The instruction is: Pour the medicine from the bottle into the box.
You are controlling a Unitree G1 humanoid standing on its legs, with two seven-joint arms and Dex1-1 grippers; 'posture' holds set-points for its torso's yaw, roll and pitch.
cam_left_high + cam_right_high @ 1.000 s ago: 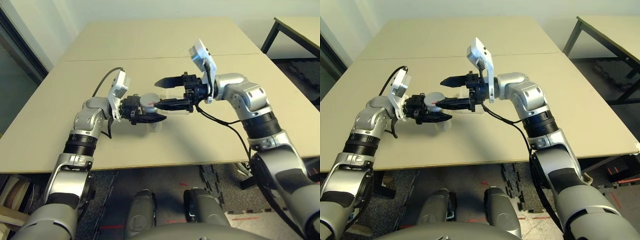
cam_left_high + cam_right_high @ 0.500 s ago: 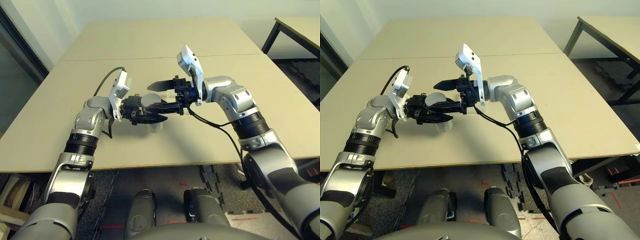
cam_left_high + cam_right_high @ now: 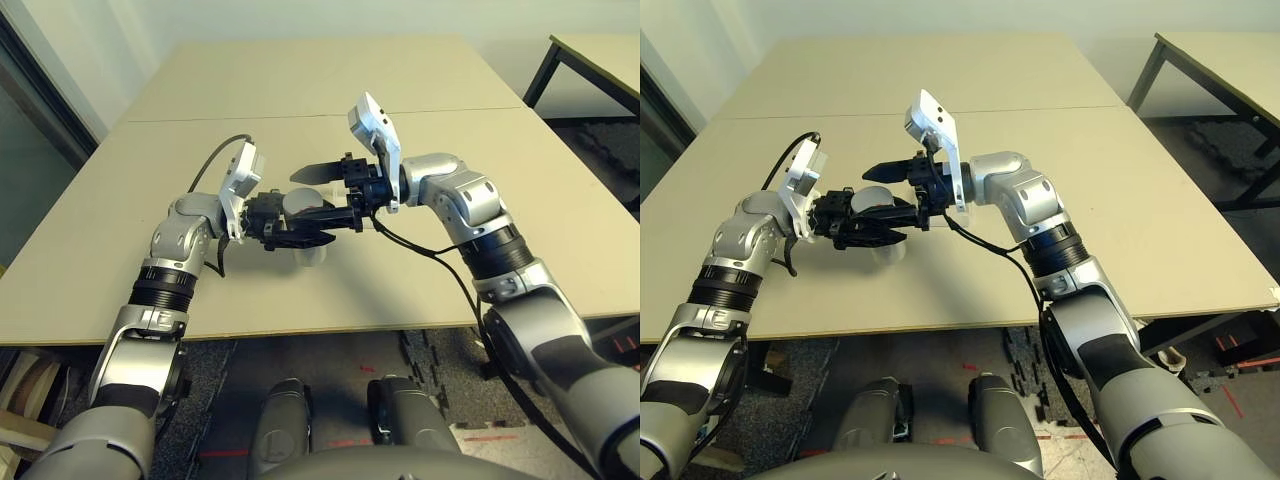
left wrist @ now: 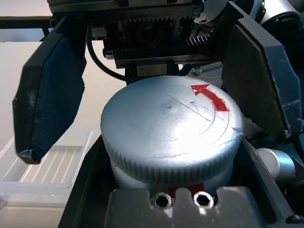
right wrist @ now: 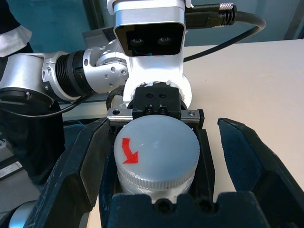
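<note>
Left hand [image 3: 290,228] grips the bottle [image 4: 171,137] mid-frame above the desk [image 3: 330,90], cap [image 5: 156,149] facing up, the right hand's fingers [image 5: 247,171] spread either side of it. The box [image 4: 45,168] lies just below on the desk.

Lab or office, plain beige tables [image 3: 330,80], black-framed side table [image 3: 590,55]

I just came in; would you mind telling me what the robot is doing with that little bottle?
The left gripper holds the bottle above the table, cap still on. The right gripper is open, its fingers either side of the cap. The clear box sits on the table below.
</note>
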